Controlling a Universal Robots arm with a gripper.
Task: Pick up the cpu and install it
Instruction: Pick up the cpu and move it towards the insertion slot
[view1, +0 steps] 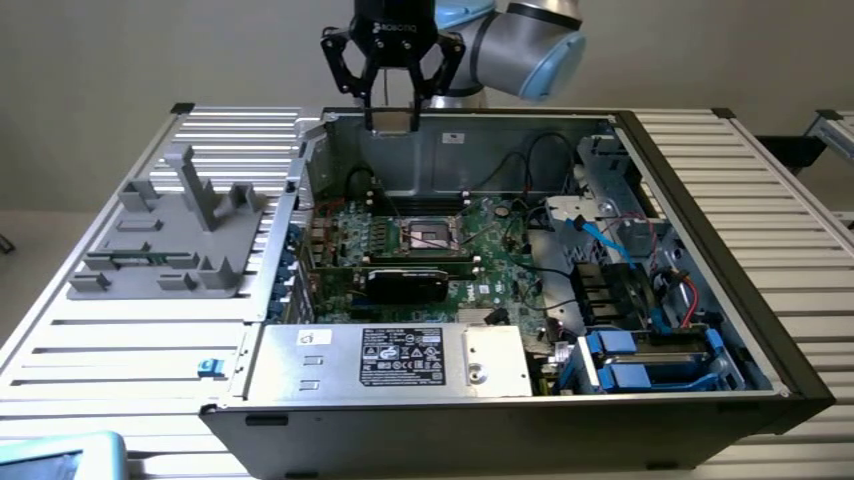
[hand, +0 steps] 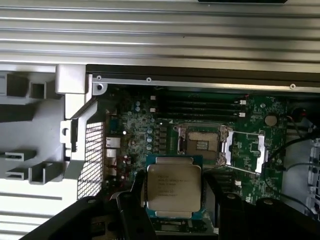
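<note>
While clamped in the pincer by two opposite edges, hangs high over the inside of the open computer case: the cpu, well clear of the motherboard. Held with the fingers partly spread, just to the chip's own width. Carried flat and roughly level, metal lid turned up toward the wrist camera, green rim showing around it. Not yet seated in the socket, with bare contacts visible there and the retention frame swung open to one side. Sits lower than the chip and nearer the camera in the exterior view, slightly toward the exterior view's right, well apart in height. Looks about parallel, chip edges to socket frame, in the wrist view, though hard to judge exactly. Square, so no long axis to speak of; corner marks too small to read. Off toward the exterior view's left, a grey fixture on the slatted surface. Judged so far: pickup done, installing not begun.
</note>
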